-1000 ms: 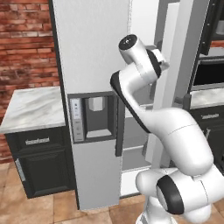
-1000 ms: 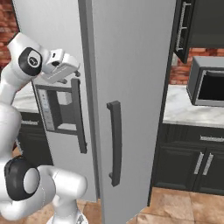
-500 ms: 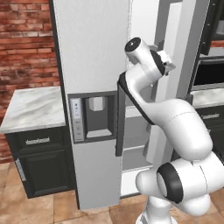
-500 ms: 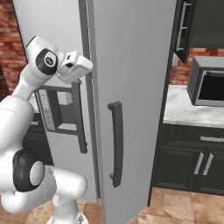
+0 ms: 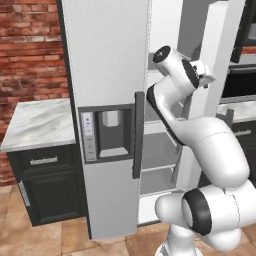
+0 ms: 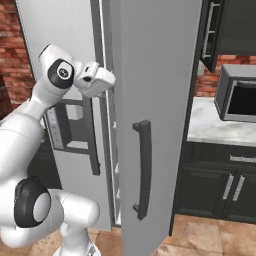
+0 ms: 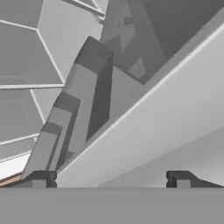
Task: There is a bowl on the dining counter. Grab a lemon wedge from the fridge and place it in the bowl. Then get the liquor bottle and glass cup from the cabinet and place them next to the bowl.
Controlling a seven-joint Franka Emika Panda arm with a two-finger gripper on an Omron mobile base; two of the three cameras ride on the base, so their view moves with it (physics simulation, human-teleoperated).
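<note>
The fridge stands in front of me, its right door swung partly open and its left door shut. My hand is up high at the gap between the two doors, right against the open door's inner edge. In the hand view my gripper is open, its two fingertips far apart with nothing between them, and a grey door surface slants close ahead. White shelves show inside the gap. The bowl, lemon wedge, liquor bottle and glass cup are out of view.
A marble counter on dark cabinets stands left of the fridge against a brick wall. To the right are another counter, a microwave and a dark upper cabinet. The open door's dark handle juts toward me.
My arm has swung the hand to the right, from in front of the left door to the gap at the open door's edge. The right door has edged slightly wider.
</note>
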